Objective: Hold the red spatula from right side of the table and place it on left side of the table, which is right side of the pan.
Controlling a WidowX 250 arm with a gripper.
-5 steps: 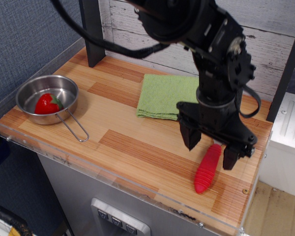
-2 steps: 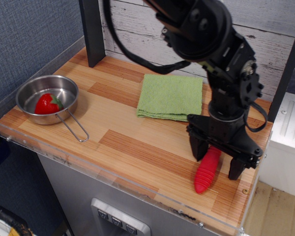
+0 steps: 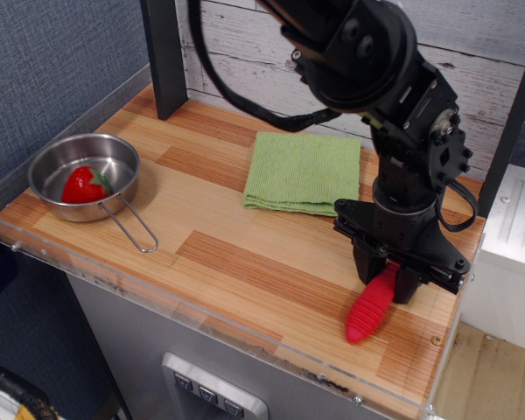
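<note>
Change: since the earlier views the tool (image 3: 388, 282) has come lower and its two fingers, then spread wide on either side of the red spatula (image 3: 370, 306), have drawn in against the handle.
Red spatula: lies on the table (image 3: 245, 254) directly under the tool, ribbed red handle running from between the fingers down toward the front rim; the grey head is hidden behind the tool.
Tool: closed on the upper part of the spatula handle, one finger (image 3: 365, 262) on the side nearer the pan, the other on the far side; whether the spatula is lifted off the wood cannot be told.
Green cloth (image 3: 303, 171): folded, flat, behind the tool and toward the pan side, near but not touching it.
Pan (image 3: 80, 175): well apart from the tool, at the far end of the table, wire handle pointing toward the front rim.
Strawberry toy (image 3: 85, 185): inside the pan.
Dark post (image 3: 164, 57): upright at the back of the table, beyond the pan.
</note>
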